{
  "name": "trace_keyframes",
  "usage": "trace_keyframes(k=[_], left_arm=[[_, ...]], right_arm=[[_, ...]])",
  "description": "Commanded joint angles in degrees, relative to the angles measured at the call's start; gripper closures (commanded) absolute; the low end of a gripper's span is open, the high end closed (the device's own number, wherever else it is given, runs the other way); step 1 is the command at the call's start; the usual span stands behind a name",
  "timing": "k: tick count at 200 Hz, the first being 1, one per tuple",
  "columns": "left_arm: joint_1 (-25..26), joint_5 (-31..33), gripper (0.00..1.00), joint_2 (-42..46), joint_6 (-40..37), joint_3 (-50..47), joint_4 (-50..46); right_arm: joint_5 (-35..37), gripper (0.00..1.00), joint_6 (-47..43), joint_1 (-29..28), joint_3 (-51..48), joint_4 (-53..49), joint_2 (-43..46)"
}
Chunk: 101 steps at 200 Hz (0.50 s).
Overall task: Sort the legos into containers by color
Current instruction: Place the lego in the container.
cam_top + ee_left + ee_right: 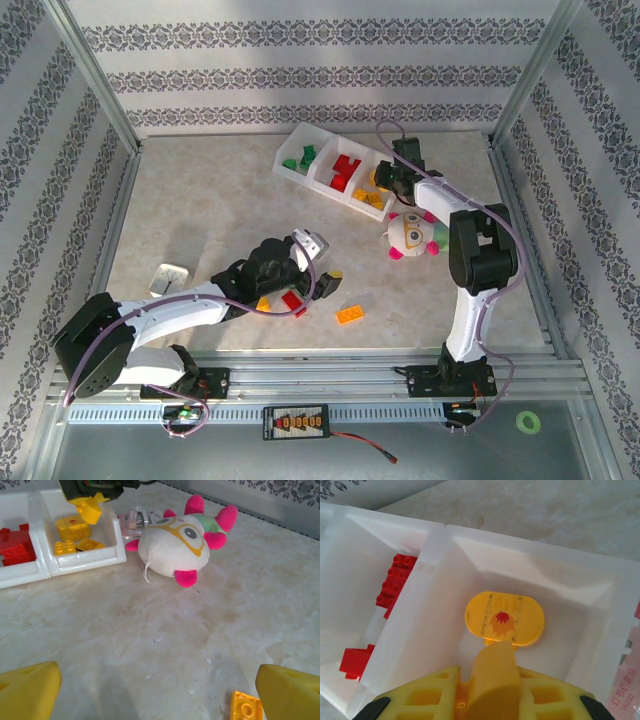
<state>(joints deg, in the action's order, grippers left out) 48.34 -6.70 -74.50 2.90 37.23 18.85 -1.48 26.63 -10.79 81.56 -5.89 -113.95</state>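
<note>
The containers are a white three-compartment tray [322, 183] at the back of the table, with green legos [300, 158], red legos [345, 170] and yellow legos [372, 196], one colour per compartment. My right gripper [388, 180] hangs over the yellow compartment [580, 600], releasing a pale yellow curved lego [495, 680]. Below it lies an oval yellow piece [504, 618] with a flame print. My left gripper [160, 695] stands open over bare table. An orange lego [246, 707] lies by its right finger. A red lego [292, 300] and another orange lego [263, 303] lie under the left arm.
A white plush toy [410, 235] with pink fins lies right of centre, just in front of the tray. A clear packet with pink pieces [137, 519] sits beside the tray's yellow end. A small white square box [170, 278] stands at the left.
</note>
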Motion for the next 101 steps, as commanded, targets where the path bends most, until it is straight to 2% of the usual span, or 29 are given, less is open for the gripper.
trace_keyframes(k=[1, 22, 35, 59, 101], left_arm=[[0.6, 2.45, 0.01, 1.62, 1.34, -0.37, 3.14], [0.54, 5.31, 0.01, 1.79, 3.51, 1.05, -0.66], [0.53, 7.43, 0.0, 2.22, 4.95, 1.76, -3.05], [0.53, 15.55, 0.02, 3.28, 10.75, 4.07, -10.85], [0.58, 26.78, 0.01, 4.22, 27.74, 10.41, -36.89]], right_arm=[[2.4, 0.69, -1.98, -0.71, 2.81, -0.77, -0.51], [2.71, 0.53, -2.94, -0.72, 2.52, -0.81, 1.06], [2.29, 0.47, -3.5, -0.8, 1.74, -0.64, 2.86], [-1.38, 0.36, -4.84, -0.78, -1.9, 2.07, 7.2], [-11.71, 0.18, -8.54, -1.73, -12.11, 8.68, 16.26]])
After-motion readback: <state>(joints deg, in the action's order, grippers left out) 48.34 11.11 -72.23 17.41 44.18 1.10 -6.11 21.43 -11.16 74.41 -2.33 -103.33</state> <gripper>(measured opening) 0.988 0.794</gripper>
